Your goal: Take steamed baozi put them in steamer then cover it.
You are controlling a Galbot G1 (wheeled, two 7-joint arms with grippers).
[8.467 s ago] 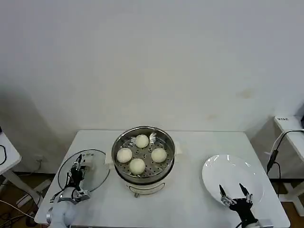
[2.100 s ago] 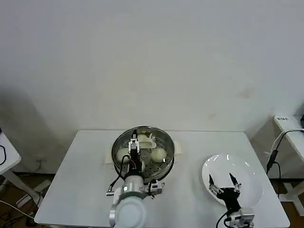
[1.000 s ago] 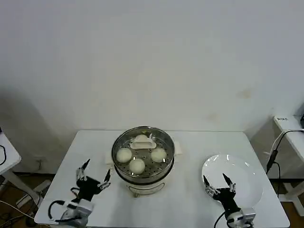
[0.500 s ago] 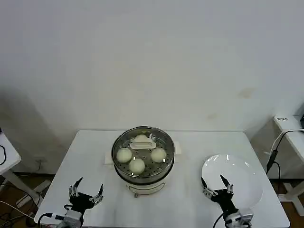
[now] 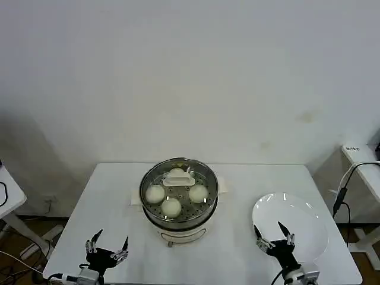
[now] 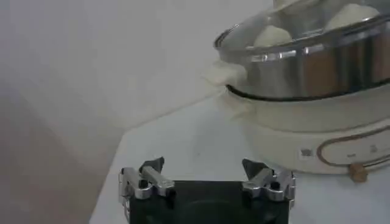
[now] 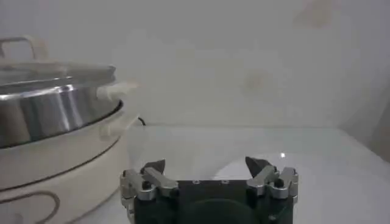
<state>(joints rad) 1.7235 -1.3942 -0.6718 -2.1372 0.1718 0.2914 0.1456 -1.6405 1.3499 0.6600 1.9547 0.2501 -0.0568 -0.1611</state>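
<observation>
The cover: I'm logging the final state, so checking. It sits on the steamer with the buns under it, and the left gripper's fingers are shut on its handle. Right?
Not quite. The cover does sit on the steamer over the buns, but the head view shows the left gripper raised above the table's near edge, fingers open, holding nothing.

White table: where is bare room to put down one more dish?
The white table is bare behind the flat white plate, and left of the round steel steamer with its clear glass cover. The front corners hold the left gripper and right gripper.
</observation>
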